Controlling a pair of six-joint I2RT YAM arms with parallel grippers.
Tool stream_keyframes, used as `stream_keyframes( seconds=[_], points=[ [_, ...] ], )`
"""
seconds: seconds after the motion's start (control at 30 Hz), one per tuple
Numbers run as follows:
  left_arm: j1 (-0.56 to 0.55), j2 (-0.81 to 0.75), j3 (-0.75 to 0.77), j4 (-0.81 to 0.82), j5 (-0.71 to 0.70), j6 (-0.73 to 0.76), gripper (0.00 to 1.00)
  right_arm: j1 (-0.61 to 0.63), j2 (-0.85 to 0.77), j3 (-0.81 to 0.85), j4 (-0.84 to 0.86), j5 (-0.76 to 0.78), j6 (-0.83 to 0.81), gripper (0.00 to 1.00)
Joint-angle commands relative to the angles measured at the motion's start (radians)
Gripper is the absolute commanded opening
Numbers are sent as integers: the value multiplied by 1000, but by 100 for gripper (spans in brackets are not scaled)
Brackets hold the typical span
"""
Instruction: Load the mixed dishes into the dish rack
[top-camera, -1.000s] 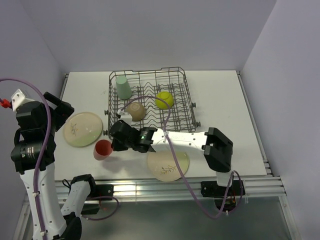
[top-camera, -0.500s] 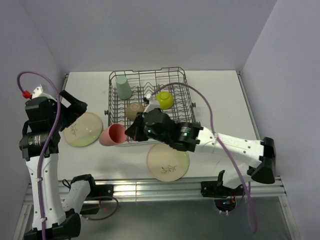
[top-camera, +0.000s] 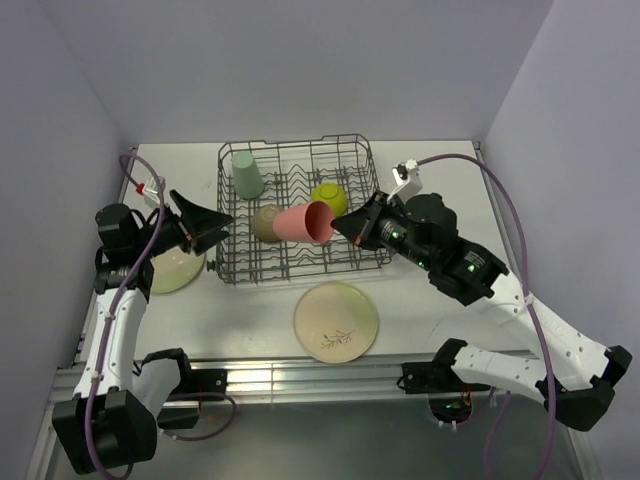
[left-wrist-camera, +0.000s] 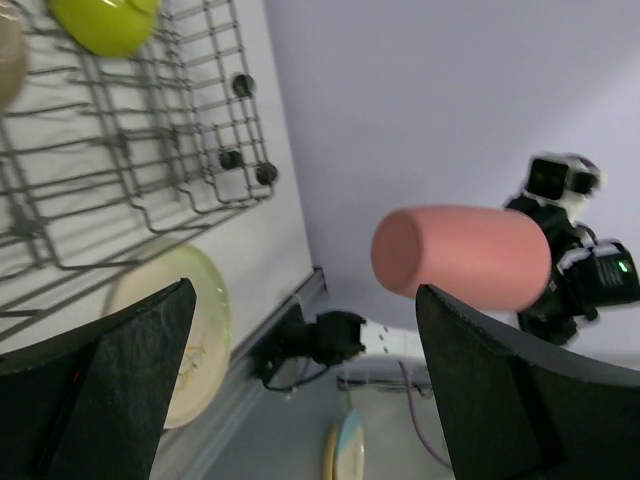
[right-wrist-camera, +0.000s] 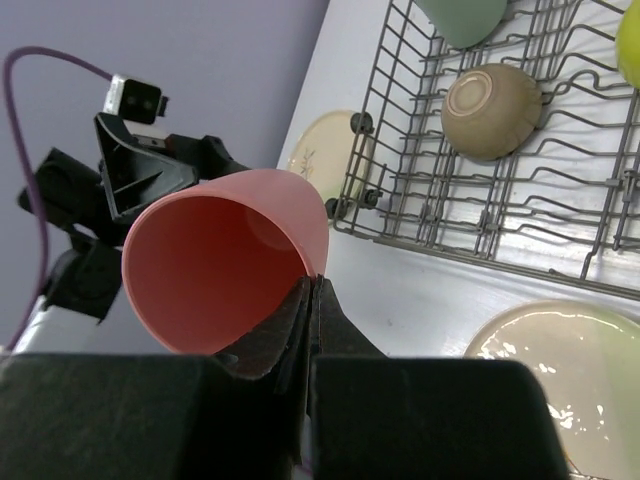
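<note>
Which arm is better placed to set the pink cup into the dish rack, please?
Right. The right end effector is shut on the coral-pink cup, over the dish rack; the left end effector is open and empty beside it.

The rack (top-camera: 290, 180) is looking like thin grey metal wire, smooth, with a dull shine. The pink cup (top-camera: 303, 223) is looking like smooth plastic, matt outside and inside. The near plate (top-camera: 336, 320) is shining glossy, like glazed ceramic, with bright reflections. The lime bowl (top-camera: 329, 198) is gleaming a little. The tan bowl (top-camera: 268, 222) is appearing matt. The table (top-camera: 450, 190) is showing a white, smooth, matt surface.
</note>
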Motion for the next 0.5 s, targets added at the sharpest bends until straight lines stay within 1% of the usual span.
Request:
stream_keyframes(
  seconds=[0.0,0.1,0.17,0.2,0.23,0.27,0.37,0.47],
  points=[
    [-30,-1,-33,434,206,-231,99,-55,-50,-16,19,-116,-27,0],
    [-98,5,-35,489,195,-264,99,-79,-67,-27,36,-150,-23,0],
    [-148,2,-50,548,183,-329,99,-90,-72,-36,52,-193,-12,0],
    [-162,3,-56,639,183,-362,99,-102,-75,-41,56,-208,-9,0],
    [-205,7,-62,678,179,-416,99,-108,-77,-44,63,-232,2,0],
    [-216,10,-70,719,174,-432,99,-116,-84,-50,72,-242,6,0],
    [-230,13,-81,709,165,-433,99,-122,-97,-48,77,-266,19,0],
    [-240,19,-93,733,154,-450,99,-127,-101,-41,79,-283,25,0]
  ],
)
